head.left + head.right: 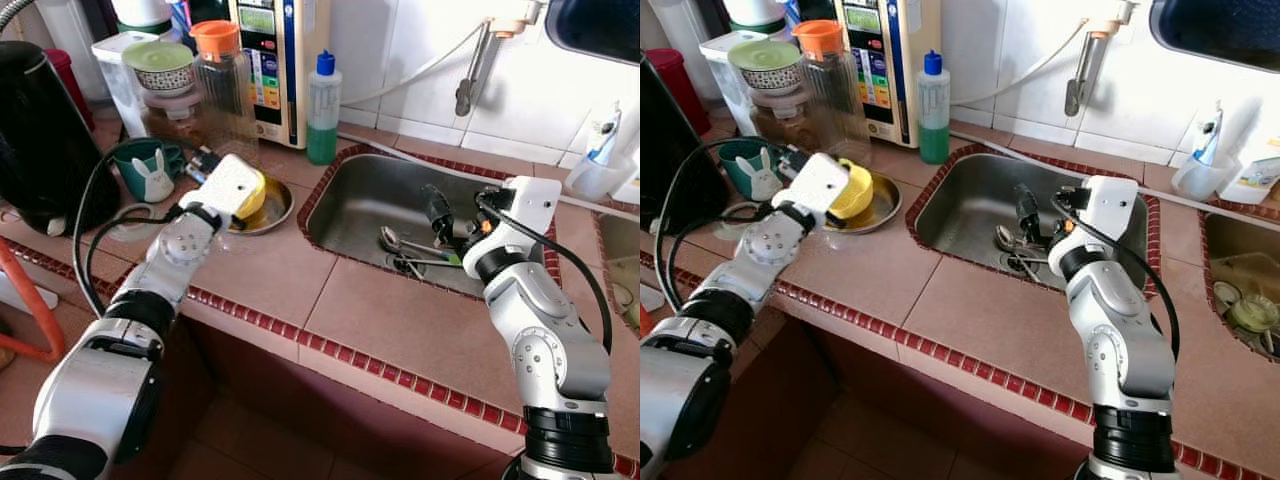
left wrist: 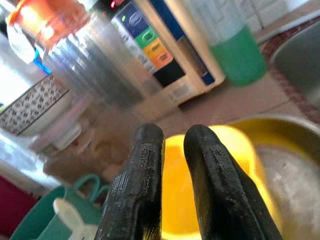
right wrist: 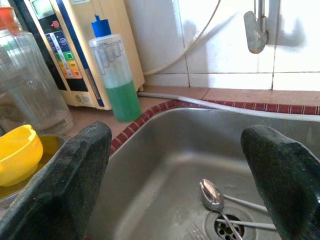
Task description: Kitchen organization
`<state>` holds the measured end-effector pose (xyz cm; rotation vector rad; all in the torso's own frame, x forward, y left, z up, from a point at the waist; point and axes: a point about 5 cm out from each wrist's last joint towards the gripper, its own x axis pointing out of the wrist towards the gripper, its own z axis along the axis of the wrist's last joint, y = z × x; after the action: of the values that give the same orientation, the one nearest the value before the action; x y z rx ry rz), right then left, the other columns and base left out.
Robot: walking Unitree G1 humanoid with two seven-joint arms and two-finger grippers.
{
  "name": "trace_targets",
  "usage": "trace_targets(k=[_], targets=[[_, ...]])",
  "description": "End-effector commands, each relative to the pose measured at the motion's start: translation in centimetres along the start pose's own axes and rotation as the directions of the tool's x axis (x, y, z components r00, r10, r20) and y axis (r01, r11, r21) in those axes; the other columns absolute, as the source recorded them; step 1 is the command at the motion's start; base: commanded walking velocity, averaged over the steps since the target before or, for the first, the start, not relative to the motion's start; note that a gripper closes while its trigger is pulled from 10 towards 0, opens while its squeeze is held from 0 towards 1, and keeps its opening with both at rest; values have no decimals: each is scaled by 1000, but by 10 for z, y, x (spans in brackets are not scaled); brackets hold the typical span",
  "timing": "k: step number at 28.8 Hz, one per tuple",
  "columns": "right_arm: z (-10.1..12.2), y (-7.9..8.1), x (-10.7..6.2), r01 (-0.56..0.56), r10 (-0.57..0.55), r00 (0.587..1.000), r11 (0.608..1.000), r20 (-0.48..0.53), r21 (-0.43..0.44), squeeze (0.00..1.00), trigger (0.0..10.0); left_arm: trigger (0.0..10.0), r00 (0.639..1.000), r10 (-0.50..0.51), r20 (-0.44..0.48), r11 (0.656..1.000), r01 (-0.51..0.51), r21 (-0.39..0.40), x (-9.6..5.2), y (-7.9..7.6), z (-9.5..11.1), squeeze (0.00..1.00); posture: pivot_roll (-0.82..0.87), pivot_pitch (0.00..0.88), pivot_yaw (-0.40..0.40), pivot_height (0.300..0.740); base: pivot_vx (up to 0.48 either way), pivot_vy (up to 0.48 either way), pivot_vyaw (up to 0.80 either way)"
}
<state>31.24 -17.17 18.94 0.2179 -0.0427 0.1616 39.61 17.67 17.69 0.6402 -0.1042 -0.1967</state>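
A yellow bowl (image 1: 252, 195) sits tilted on a round metal plate (image 1: 277, 213) on the tiled counter, left of the sink (image 1: 365, 185). My left gripper (image 2: 172, 137) is at the bowl's near rim, its two fingers nearly together with nothing between them. My right gripper (image 3: 177, 132) hangs open over the sink, fingers wide apart, holding nothing. Two spoons (image 3: 212, 195) and a fork lie by the drain below it. In the head views the right gripper's black fingers (image 1: 437, 212) point level over the basin.
Behind the plate stand a clear pitcher with an orange lid (image 1: 222, 85), a green rabbit mug (image 1: 150, 170), a water purifier (image 1: 275, 60) and a green soap bottle (image 1: 322, 110). A black kettle (image 1: 35, 130) is far left. A tap (image 1: 467, 80) hangs above the sink; a second basin (image 1: 1240, 290) lies right.
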Motion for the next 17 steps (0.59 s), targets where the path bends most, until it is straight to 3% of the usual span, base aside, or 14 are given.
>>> trace_targets(k=[1, 17], targets=[[-2, -2, -2, 11, -10, 1000, 1000, -13, 8, 0, 10000, 10000, 999, 16, -28, 999, -17, -38, 2, 9, 0, 1000, -2, 0, 39, 740, 0, 0, 0], [-2, -2, -2, 11, -10, 1000, 1000, -13, 8, 0, 10000, 10000, 999, 16, -28, 999, -17, -38, 2, 9, 0, 1000, -2, 0, 39, 740, 0, 0, 0]])
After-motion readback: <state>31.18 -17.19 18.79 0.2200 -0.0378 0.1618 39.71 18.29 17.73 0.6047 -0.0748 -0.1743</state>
